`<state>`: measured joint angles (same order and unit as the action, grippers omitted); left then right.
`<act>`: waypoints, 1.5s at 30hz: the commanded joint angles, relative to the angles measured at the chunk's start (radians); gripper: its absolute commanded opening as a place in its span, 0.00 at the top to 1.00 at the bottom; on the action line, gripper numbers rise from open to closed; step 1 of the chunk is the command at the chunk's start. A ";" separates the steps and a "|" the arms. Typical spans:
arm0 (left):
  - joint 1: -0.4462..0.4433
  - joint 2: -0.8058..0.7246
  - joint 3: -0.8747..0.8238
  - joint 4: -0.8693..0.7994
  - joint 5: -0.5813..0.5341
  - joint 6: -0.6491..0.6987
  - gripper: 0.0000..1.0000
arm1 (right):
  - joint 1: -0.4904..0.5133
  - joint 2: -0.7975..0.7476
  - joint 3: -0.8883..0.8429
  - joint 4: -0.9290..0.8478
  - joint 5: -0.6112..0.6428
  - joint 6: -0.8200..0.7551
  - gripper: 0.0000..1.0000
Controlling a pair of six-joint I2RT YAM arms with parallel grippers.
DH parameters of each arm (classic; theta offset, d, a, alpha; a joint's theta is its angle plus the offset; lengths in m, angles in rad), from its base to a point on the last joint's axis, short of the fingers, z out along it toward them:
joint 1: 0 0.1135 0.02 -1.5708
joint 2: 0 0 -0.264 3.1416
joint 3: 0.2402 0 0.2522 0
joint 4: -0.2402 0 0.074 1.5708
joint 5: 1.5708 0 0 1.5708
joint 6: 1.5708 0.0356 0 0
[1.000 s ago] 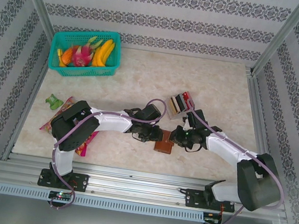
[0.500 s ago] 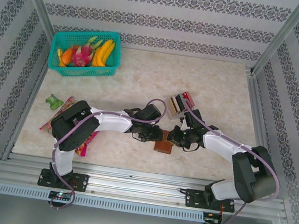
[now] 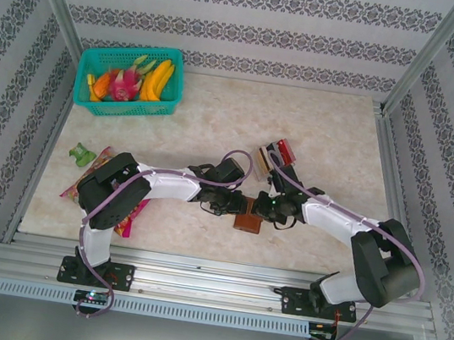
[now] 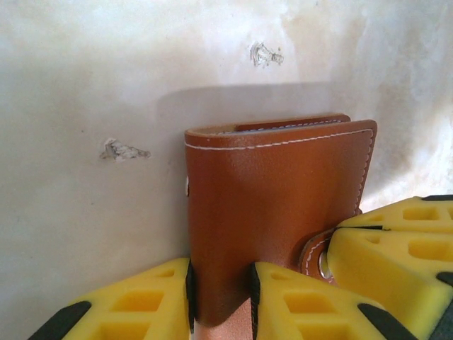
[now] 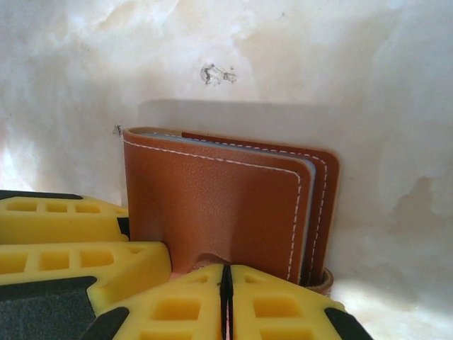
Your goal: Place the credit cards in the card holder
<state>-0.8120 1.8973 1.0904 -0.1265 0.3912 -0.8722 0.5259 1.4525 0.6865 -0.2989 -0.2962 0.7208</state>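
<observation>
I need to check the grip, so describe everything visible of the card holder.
The card holder is a small squarish booklet of smooth tan-brown leather with pale stitching along its edges. It is folded, grey-clear sleeves show between the covers, and a snap tab with a metal stud sits at one corner. It is low over the pale marbled table, between the two arms. The left tool clamps the folded side. The right tool is shut by the tab, seemingly pinching it.

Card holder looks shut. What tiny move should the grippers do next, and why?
Probably the right gripper pulls the snap tab away while the left gripper holds the card holder: it is closed, so nothing can slide in yet.
</observation>
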 commanded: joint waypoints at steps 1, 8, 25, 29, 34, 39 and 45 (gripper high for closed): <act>-0.020 0.017 -0.026 -0.028 -0.022 -0.013 0.72 | 0.061 0.037 -0.044 -0.098 0.039 -0.035 0.88; -0.019 0.017 -0.029 -0.028 -0.025 -0.026 0.73 | 0.104 0.032 -0.092 -0.080 0.087 -0.057 0.90; -0.019 0.010 -0.045 -0.007 -0.020 -0.047 0.73 | 0.193 0.043 -0.125 -0.131 0.201 -0.026 0.96; -0.019 0.008 -0.048 -0.003 -0.021 -0.051 0.73 | 0.242 0.051 -0.138 -0.135 0.256 0.014 0.98; -0.020 0.008 -0.049 0.002 -0.017 -0.054 0.74 | 0.277 0.050 -0.169 -0.098 0.290 0.049 0.98; -0.019 -0.018 -0.047 0.000 -0.034 -0.034 0.73 | 0.232 0.026 -0.050 -0.168 0.267 -0.019 0.94; -0.016 -0.144 0.006 -0.093 -0.190 0.051 0.61 | 0.066 -0.196 0.109 -0.247 0.407 -0.125 0.80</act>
<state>-0.8185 1.8435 1.0687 -0.1440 0.3161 -0.8768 0.6651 1.3582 0.7383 -0.4446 0.0570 0.6724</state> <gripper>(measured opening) 0.370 0.158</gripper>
